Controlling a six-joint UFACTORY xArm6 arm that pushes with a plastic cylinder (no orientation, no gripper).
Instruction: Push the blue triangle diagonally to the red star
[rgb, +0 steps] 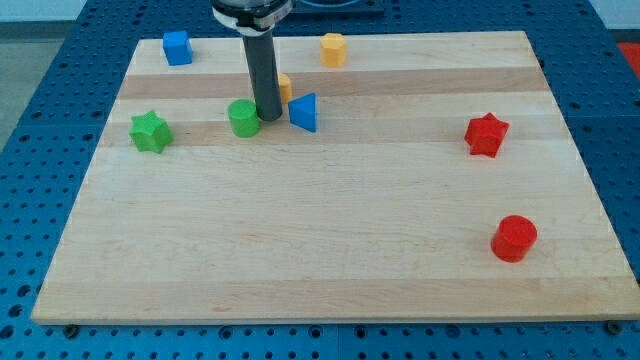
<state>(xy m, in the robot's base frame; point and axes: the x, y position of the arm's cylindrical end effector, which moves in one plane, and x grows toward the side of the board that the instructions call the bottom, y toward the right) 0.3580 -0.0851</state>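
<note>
The blue triangle (304, 112) lies on the wooden board (330, 250) in the upper middle. The red star (486, 135) lies far to its right, slightly lower. My tip (270, 119) stands just left of the blue triangle, between it and a green cylinder (243, 117). A small gap shows between the tip and the triangle. The dark rod rises from the tip to the view's top.
A yellow block (284, 87) sits partly hidden behind the rod. A green star (150, 132) lies at the left, a blue cube (177, 47) at the top left, a yellow hexagonal block (333, 49) at the top, and a red cylinder (514, 238) at the lower right.
</note>
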